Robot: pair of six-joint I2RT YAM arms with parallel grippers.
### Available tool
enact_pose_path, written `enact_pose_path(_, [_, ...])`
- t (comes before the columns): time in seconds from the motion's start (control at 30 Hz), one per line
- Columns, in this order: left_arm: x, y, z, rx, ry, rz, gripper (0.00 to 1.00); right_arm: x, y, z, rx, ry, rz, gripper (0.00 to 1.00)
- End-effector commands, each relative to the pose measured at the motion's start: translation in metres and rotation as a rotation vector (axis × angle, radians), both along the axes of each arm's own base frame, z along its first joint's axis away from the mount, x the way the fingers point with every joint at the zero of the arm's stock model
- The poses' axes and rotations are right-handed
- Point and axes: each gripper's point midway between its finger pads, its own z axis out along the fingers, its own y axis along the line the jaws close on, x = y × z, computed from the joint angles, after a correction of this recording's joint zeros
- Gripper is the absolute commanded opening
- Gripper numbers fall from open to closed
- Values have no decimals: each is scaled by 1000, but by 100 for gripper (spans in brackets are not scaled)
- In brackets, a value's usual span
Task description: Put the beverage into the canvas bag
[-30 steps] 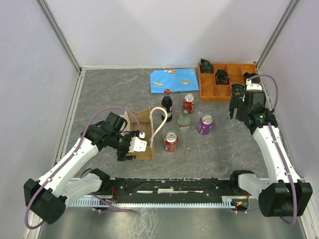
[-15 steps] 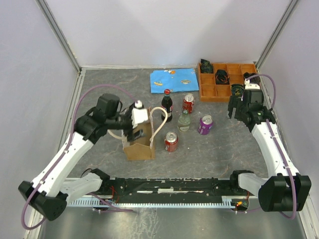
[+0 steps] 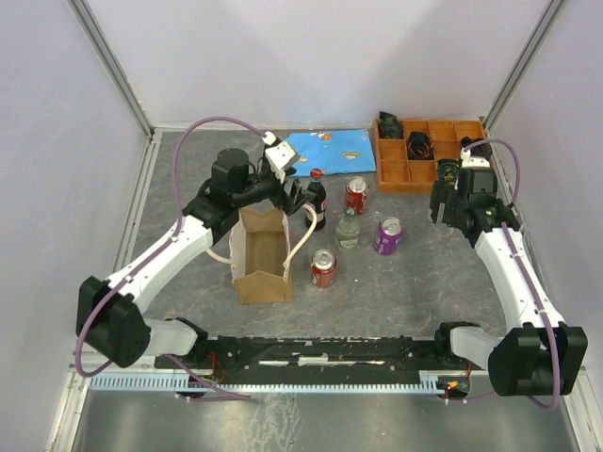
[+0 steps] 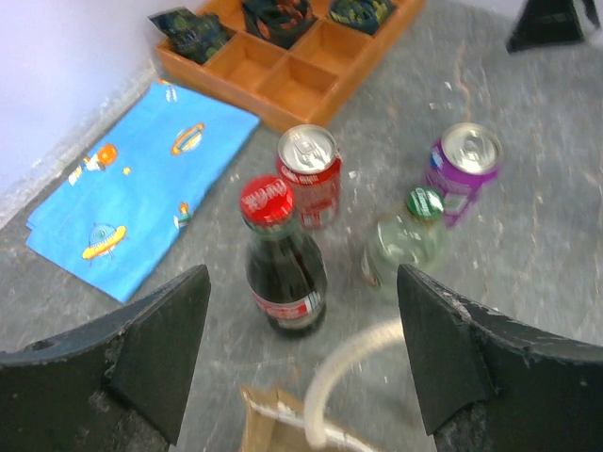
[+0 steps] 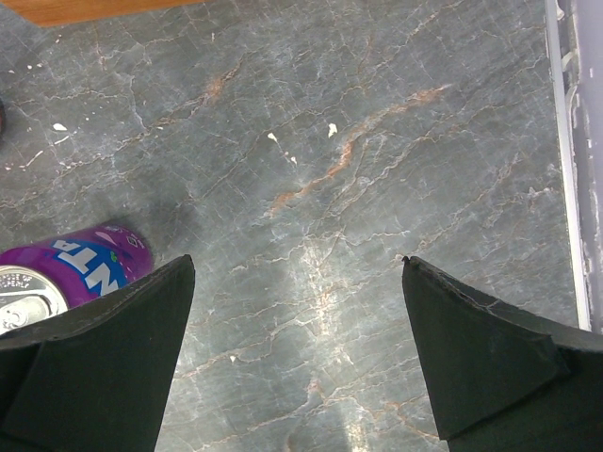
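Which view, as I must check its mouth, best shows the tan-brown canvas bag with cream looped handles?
Top external: the canvas bag stands whole there, upright, mouth open upward. The left wrist view catches only a brown corner and some cream handle at its bottom edge. The right wrist view shows none of it.

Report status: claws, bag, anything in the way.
Left claw open, empty, aimed at cola bottle. Right claw open, empty. Canvas bag upright, mouth open, no drink inside. Bag's cream handle loops close beside the bottle.
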Motion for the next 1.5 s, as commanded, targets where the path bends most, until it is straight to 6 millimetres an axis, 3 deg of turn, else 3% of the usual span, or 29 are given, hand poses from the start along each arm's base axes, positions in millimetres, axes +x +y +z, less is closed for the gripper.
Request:
enact_pose_path(0.0, [21,-15,37,-182,-82,34,86,0,-5,26,-38,-65,-1,99])
enact_pose_path(0.4, [25,-13,13,-305,-124,80,87,2,-3,25,-30,-44,3,99])
enact_pose_path(0.77, [41,-20,-11,-282,-150,89,87,7,-2,27,-15,-46,-2,99])
enact_pose_path(1.2, [56,-33,-17,-304,-186,91,82,4,-4,28,-22,-46,-19,99])
enact_pose_path(1.27, [57,-37,-17,-304,-189,84,77,4,-4,28,-22,-45,-19,99])
enact_pose_path(1.33, [58,-39,-18,-307,-191,79,64,5,-4,29,-21,-45,-21,99])
enact_pose_path(1.47, [56,-40,-14,-316,-200,72,29,5,-5,29,-23,-45,-23,99])
